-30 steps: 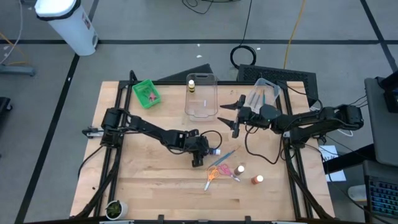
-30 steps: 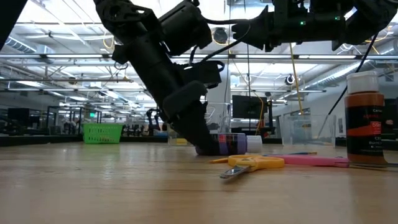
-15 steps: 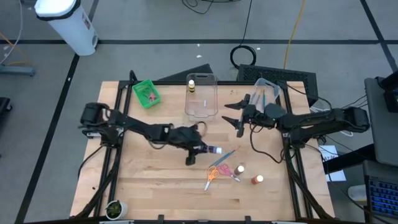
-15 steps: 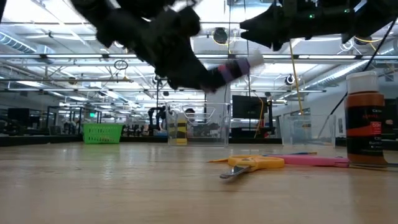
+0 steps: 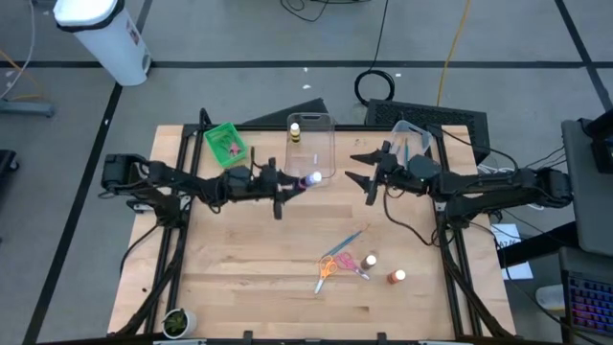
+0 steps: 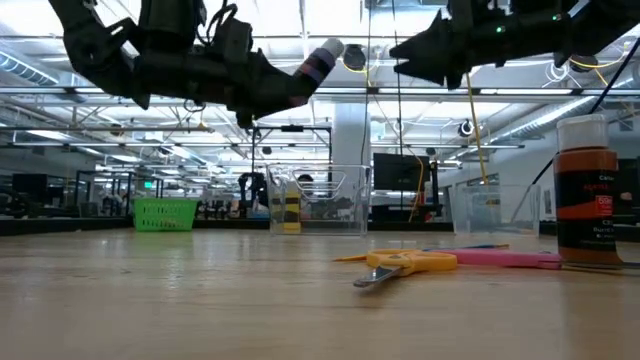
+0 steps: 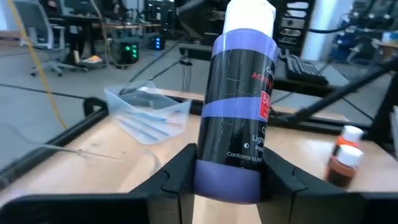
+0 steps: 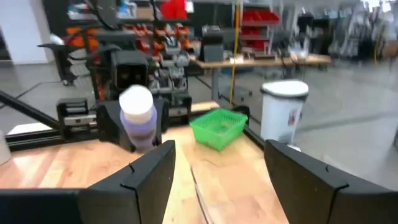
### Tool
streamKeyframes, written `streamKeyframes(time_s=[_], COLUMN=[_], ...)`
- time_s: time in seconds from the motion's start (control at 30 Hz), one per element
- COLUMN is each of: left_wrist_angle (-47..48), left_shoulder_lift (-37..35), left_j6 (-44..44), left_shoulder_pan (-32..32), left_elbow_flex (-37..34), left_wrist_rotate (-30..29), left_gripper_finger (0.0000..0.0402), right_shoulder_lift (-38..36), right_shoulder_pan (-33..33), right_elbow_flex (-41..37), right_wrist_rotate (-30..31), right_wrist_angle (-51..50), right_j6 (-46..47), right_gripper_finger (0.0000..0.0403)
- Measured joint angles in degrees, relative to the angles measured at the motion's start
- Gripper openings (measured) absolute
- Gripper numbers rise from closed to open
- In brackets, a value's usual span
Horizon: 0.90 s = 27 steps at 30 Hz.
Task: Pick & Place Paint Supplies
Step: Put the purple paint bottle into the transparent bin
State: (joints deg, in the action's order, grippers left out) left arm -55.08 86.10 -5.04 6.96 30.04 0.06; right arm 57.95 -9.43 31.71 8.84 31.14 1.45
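My left gripper (image 5: 287, 182) holds a purple paint bottle (image 5: 308, 179) with a white cap in the air, beside the near end of a clear tub (image 5: 309, 158). A yellow bottle (image 5: 295, 127) stands in that tub. My right gripper (image 5: 356, 174) hovers open at the tub's right with nothing between its fingers, facing the purple bottle (image 8: 138, 118). Orange-handled (image 5: 330, 265) and pink-handled (image 5: 349, 262) scissors, a thin blue brush (image 5: 351, 238) and two small bottles (image 5: 370, 259) (image 5: 396, 276) lie or stand on the table at the near right. My left gripper pinches the purple bottle's bottom end (image 7: 227, 180) between its two fingers (image 7: 177, 177), one on each side. The fingers run level, pointing toward the table's right, and lie along the bottle. The bottle is lifted clear, its white cap (image 6: 329, 50) pointing away from the gripper and slightly up.
A green bin (image 5: 225, 144) sits at the far left. A second clear tub (image 5: 407, 142) with brushes in it lies at the far right. Bare wood spreads across the near left of the table (image 5: 239, 268).
My left gripper has risen from the table's middle and gone toward the far edge, tipping from slanting down to level. The purple bottle, which lay on the table, has gone up with it and is lifted clear, beside the clear tub.
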Motion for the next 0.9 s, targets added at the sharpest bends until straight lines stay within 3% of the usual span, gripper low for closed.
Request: streamKeyframes(time_s=[0.23,0.57,0.73,0.9], left_wrist_angle=[-3.5,-2.9,-1.4,0.7], left_shoulder_lift=[-0.1,-0.1,0.1,0.1], left_j6=[1.8,2.0,3.1,3.3], left_shoulder_pan=[8.3,14.7,14.8,14.9], left_elbow_flex=[0.2,0.2,0.2,0.2], left_wrist_rotate=[4.0,5.0,4.6,4.2], left_gripper_finger=[0.0122,0.0122,0.0122,0.0122], right_shoulder_lift=[3.6,19.8,26.3,29.4], right_shoulder_pan=[-11.1,-19.8,-19.7,-18.8], right_elbow_flex=[11.4,35.6,43.3,44.3], right_wrist_rotate=[-10.5,-31.3,-31.6,-31.7], right_wrist_angle=[-13.8,-31.9,-37.5,-36.7], right_j6=[3.1,1.5,-0.9,-1.0], right_gripper_finger=[0.0238,0.0238,0.0238,0.0238])
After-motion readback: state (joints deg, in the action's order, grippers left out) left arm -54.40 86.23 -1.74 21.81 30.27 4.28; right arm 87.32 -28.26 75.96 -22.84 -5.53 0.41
